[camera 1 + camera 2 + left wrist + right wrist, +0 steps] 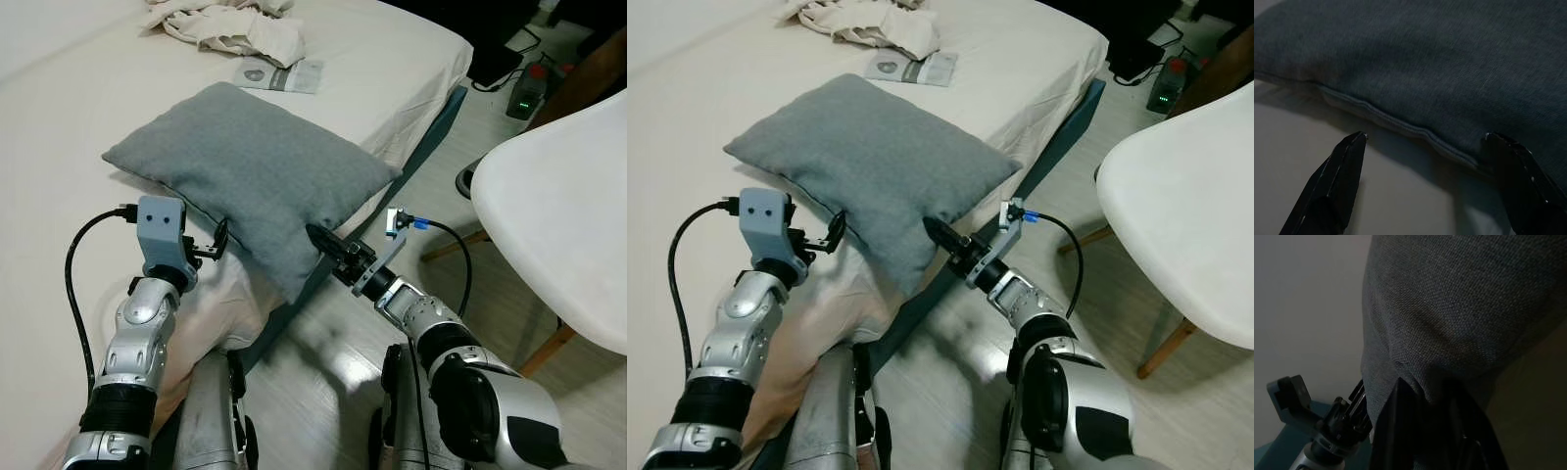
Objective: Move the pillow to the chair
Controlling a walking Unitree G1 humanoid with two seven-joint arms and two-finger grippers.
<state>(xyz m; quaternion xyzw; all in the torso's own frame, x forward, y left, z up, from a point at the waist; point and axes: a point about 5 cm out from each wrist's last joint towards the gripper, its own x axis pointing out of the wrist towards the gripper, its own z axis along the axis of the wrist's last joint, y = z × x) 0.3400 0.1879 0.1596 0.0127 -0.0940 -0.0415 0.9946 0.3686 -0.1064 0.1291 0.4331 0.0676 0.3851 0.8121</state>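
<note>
Grey pillow (250,166) lies on the bed (59,117), corner over its edge, chair (568,225) near. My left wrist view: left gripper (1422,147) spread wide by the pillow seam. Right wrist view: right gripper (1427,396) pinches the pillow corner. I should close left first, then lift together.

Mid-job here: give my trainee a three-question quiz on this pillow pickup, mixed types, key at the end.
1. True or false: the grey pillow already lies on the white chair.
2. Which gripper has closed on the pillow's near corner? A) left gripper B) right gripper
3. Fill in: the left gripper's jaws stand ____ beside the pillow's seam.

Key
1. False: it lies on the bed, its corner overhanging the edge.
2. B.
3. Open.
</note>
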